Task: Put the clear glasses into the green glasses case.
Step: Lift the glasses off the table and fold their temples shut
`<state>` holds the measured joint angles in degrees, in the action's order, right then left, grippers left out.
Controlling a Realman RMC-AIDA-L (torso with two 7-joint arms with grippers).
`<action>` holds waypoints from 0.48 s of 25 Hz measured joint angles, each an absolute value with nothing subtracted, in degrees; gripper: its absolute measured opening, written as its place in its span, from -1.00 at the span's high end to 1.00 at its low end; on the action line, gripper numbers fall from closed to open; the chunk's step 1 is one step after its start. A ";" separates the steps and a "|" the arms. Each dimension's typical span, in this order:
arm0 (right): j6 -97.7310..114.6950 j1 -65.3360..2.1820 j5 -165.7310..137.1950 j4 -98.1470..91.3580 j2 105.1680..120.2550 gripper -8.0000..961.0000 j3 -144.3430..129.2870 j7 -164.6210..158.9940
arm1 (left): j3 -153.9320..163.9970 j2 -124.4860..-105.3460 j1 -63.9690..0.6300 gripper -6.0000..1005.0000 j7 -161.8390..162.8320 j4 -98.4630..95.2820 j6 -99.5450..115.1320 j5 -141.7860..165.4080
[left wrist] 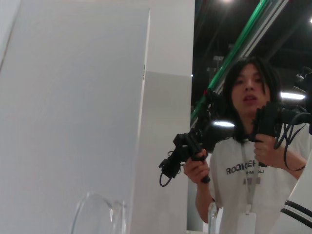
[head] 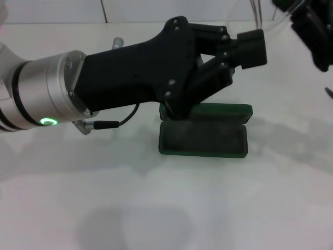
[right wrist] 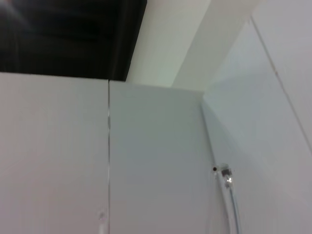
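The green glasses case (head: 202,152) lies open on the white table, its dark inside bare and its lid (head: 223,110) tipped back. My left gripper (head: 252,48) hangs above and just behind the case, fingers drawn together, seemingly on the clear glasses. The clear glasses (head: 282,17) show as thin transparent pieces between the left fingertips and my right gripper (head: 312,34) at the top right corner. A clear lens (left wrist: 95,214) shows in the left wrist view, and a clear arm with its hinge (right wrist: 227,178) in the right wrist view.
My left arm (head: 57,94) crosses the table from the left, with a cable (head: 112,124) under it. A small grey part sticks out from the arm. A person (left wrist: 248,161) holding black handles stands beyond the table. White panels (left wrist: 73,107) rise behind the table.
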<state>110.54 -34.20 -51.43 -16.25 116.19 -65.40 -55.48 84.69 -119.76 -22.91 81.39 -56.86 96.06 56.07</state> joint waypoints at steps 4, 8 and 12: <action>109.17 -35.15 -51.44 -16.33 116.19 0.76 -67.71 -55.13 | 84.48 -119.79 -23.20 0.88 81.38 -56.86 95.83 56.01; 107.61 -35.83 -51.44 -16.67 116.19 0.76 -69.87 -55.09 | 84.00 -119.79 -23.33 0.88 81.39 -56.86 95.61 55.93; 106.76 -36.32 -51.46 -16.81 116.19 0.76 -71.54 -54.61 | 83.89 -119.79 -23.48 0.88 81.38 -56.75 95.51 55.85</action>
<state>106.76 -36.32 -51.46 -16.81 116.19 -71.54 -54.61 83.89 -119.79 -23.48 81.38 -56.75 95.51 55.85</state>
